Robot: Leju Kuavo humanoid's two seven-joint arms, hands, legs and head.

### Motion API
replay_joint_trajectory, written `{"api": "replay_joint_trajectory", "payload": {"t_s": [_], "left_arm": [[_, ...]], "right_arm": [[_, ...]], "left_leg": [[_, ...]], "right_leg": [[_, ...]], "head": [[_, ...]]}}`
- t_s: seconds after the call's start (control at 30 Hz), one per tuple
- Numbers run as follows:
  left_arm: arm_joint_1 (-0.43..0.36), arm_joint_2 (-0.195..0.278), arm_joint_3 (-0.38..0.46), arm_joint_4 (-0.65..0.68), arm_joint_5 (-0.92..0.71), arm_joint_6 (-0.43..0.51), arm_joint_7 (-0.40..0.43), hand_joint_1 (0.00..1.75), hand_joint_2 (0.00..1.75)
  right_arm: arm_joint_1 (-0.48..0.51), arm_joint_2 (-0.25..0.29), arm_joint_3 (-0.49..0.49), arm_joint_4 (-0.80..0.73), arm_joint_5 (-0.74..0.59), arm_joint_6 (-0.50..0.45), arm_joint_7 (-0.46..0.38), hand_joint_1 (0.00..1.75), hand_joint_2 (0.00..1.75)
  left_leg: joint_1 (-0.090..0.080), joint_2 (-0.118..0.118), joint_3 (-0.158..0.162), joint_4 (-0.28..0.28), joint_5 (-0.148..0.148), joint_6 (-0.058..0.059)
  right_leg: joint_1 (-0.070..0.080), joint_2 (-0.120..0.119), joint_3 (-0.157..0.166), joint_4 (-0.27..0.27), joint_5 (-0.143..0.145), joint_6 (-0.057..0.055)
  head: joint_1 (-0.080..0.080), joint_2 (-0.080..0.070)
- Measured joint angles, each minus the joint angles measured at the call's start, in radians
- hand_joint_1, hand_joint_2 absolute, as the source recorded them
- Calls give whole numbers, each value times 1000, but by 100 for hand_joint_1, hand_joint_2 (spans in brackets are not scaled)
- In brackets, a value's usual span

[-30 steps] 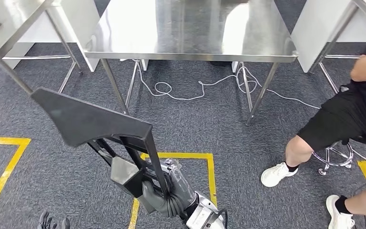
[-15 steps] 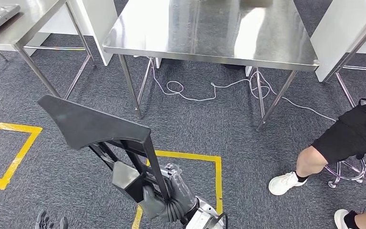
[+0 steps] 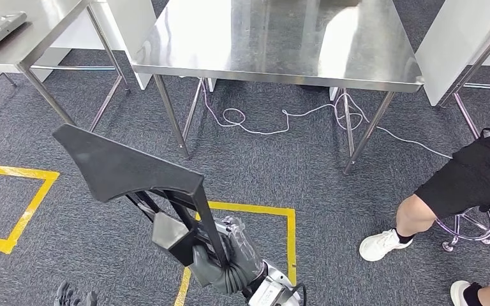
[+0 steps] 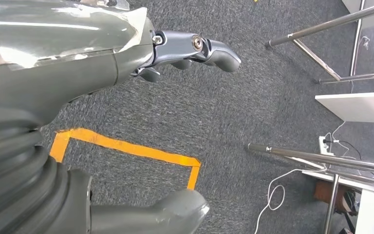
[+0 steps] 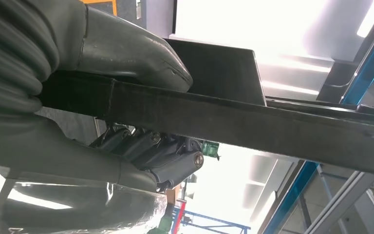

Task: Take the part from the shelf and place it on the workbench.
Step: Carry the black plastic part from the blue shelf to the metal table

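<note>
Head view: right hand (image 3: 214,264) grips black frame part (image 3: 127,169), held above carpet, short of steel workbench (image 3: 274,38) front edge. Left wrist view: left hand (image 4: 126,63) holds nothing, fingers apart. Right wrist view: fingers (image 5: 151,151) wrapped around part's bar.

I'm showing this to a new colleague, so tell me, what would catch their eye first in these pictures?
First, the big black part, a flat angular plate on a barred frame, held up by the right hand low in the middle of the head view. Beyond it stands a shiny steel workbench with a white cable coiled on the carpet under it. At the right a seated person in black shorts and white shoes sits on a stool.
</note>
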Motion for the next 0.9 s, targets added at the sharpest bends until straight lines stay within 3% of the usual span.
{"api": "replay_joint_trajectory", "payload": {"t_s": [0.1, 0.2, 0.3, 0.37, 0.4, 0.47, 0.5, 0.57, 0.63, 0.7, 0.77, 0.83, 0.9], "left_arm": [[1, 5, -1, 0, 0, 0, 0, 0, 175], [0, 8, -9, 1, -2, -1, 0, 0, 175], [-5, 9, -24, 5, -2, 3, 0, 0, 175], [-8, 10, -31, 11, -2, 9, 0, 0, 175], [-9, 10, -35, 15, -2, 13, 0, 0, 175], [-9, 11, -45, 20, -2, 17, 0, 0, 175], [-10, 13, -49, 22, -2, 19, 0, 0, 175], [-12, 17, -54, 25, -1, 20, 0, 0, 175], [-12, 20, -59, 27, -1, 21, 0, 0, 175], [-13, 20, -65, 28, -1, 22, 0, 0, 175], [-15, 21, -70, 28, -1, 22, 0, 0, 175], [-14, 22, -72, 29, -1, 23, 0, 0, 175], [-12, 23, -72, 29, -1, 25, 0, 0, 175]], "right_arm": [[-4, 4, -1, 0, 1, -11, 3, 175, 175], [-10, 8, -2, -1, 0, -23, 5, 175, 175], [-17, 4, -2, 1, -3, -33, 7, 175, 175], [-16, -3, -2, 3, -5, -39, 8, 175, 175], [-16, -7, -2, 4, -6, -43, 8, 175, 175], [-17, -12, -2, 6, -8, -50, 8, 175, 175], [-18, -14, -2, 6, -10, -53, 8, 175, 175], [-19, -16, -2, 9, -14, -62, 4, 175, 175], [-17, -19, -2, 13, -17, -71, -2, 175, 175], [-17, -21, -3, 15, -19, -75, -4, 175, 175], [-17, -21, -3, 16, -20, -77, -5, 175, 175], [-16, -22, -3, 18, -20, -80, -5, 175, 175], [-13, -23, -3, 21, -20, -82, -6, 175, 175]], "left_leg": [[-2, 0, -3, 3, -5, 5], [0, 3, 21, -35, 9, 10], [6, 6, 39, -62, 19, 8], [6, 6, 40, -61, 16, 4], [7, 5, 41, -60, 14, 0], [12, 1, 45, -53, 5, -13], [12, 0, 45, -46, -2, -22], [11, -3, 42, -32, -13, -38], [15, -6, 40, -27, -18, -44], [21, 5, 34, -7, -31, -47], [20, 22, -13, 86, -69, -46], [16, 29, -99, 227, -112, -41], [11, 29, -155, 295, -111, -31]], "right_leg": [[-6, 0, 1, -4, 1, 2], [-2, -2, -3, 5, -6, 5], [-2, -2, -76, 149, -67, -2], [-7, -2, -119, 227, -87, 5], [-10, -2, -118, 218, -76, 14], [-20, -2, -68, 108, -25, 37], [-21, -1, -38, 52, -4, 43], [-20, 3, -7, -4, 10, 31], [-15, 5, -6, 1, 5, 8], [-13, 4, -1, 2, 2, -6], [-8, 3, 6, 1, -3, -18], [2, 1, 11, 1, -10, -28], [11, 0, 18, 1, -16, -37]], "head": [[-2, 0], [-3, 0], [2, 0], [3, 0], [4, 0], [4, 0], [5, 0], [4, 0], [2, 0], [1, 0], [-3, 0], [-4, 0], [-4, 0]]}}
